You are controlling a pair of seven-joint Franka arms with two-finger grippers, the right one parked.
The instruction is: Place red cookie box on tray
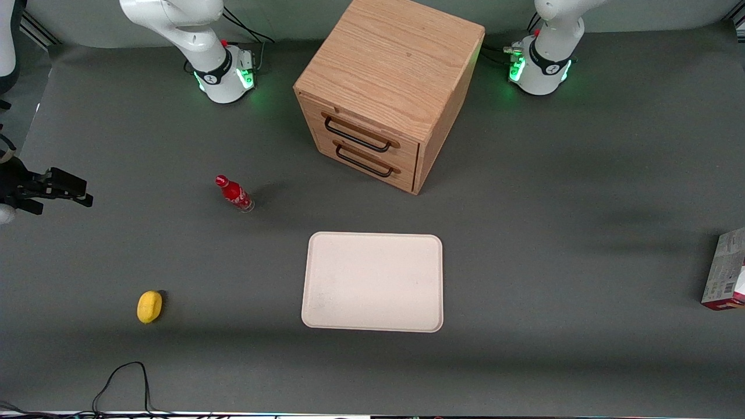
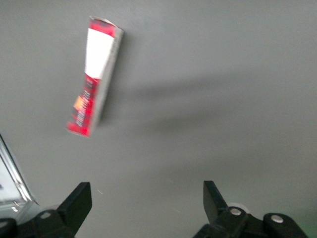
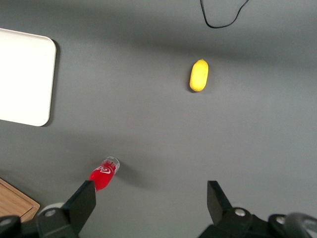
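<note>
Here the hand (image 2: pixel 146 203) hangs wide open above bare mat, apart from the red cookie box (image 2: pixel 94 77) standing on edge.

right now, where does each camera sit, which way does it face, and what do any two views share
Front view: sits high, facing both arm bases, over the cream-white rectangular tray, wooden two-drawer cabinet, small red soda bottle, yellow lemon-shaped object and red cookie box at the working arm's end.
Left wrist view: looks down at the box standing on edge on the grey table; the open gripper hangs above, apart from it.
Right wrist view: the parked arm's fingers frame bottle, lemon, tray corner.
Shared: front and left wrist both show the box.
</note>
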